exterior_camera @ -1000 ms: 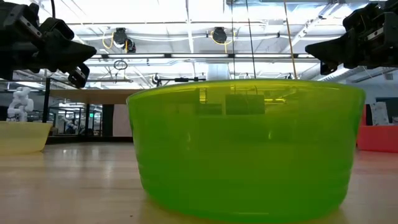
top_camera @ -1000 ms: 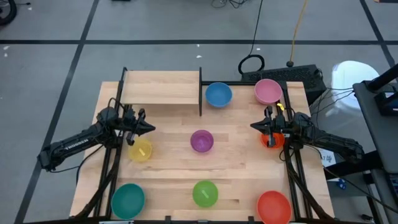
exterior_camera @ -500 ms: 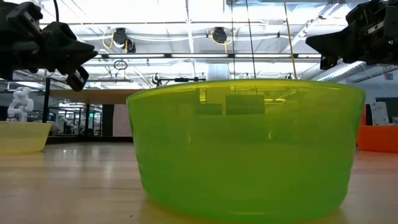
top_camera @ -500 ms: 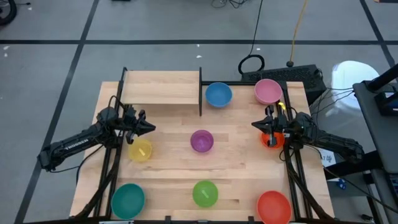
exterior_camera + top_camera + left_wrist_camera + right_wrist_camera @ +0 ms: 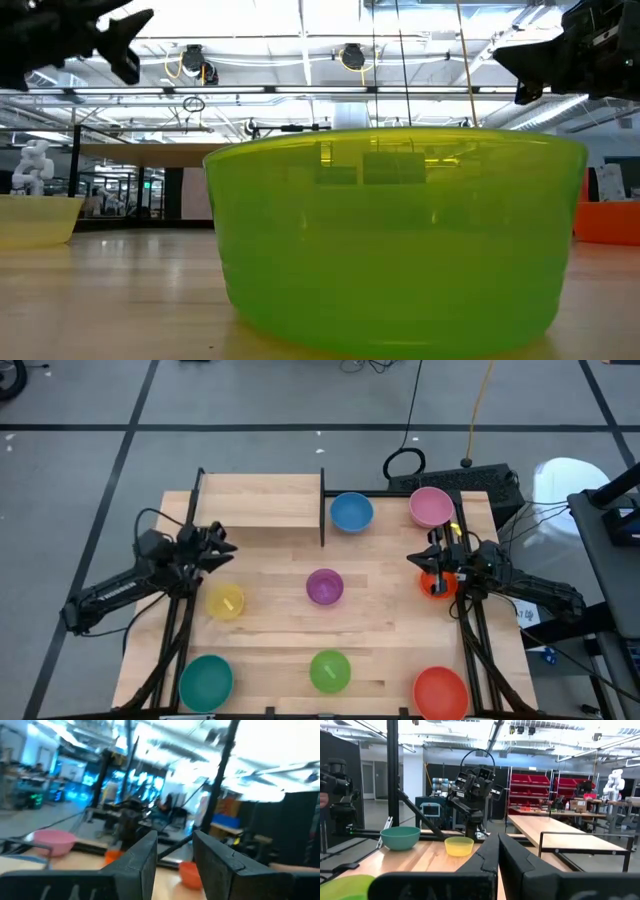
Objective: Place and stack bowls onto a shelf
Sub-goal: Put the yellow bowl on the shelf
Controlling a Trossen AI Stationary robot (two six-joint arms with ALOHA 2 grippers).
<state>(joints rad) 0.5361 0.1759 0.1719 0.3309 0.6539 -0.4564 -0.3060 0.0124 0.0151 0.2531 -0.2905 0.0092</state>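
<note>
Yellow bowl [image 5: 226,601] sits on the tabletop just below the left gripper [image 5: 224,543], which hangs in the air with its fingers parted and nothing between them (the left wrist view shows a clear gap). Beyond that gripper's tips lies the wooden shelf [image 5: 258,500], its planks bare. Over on the other side, the right gripper [image 5: 413,560] has its fingers pressed together, empty, with the orange bowl [image 5: 441,584] right under its wrist. Pink bowl [image 5: 431,506] and blue bowl [image 5: 351,511] rest past the right gripper, toward the far edge; the purple bowl [image 5: 324,587] lies between the two grippers at mid-table. Teal bowl [image 5: 206,680], green bowl [image 5: 330,670] and red bowl [image 5: 441,692] line the near edge, well behind both grippers.
</note>
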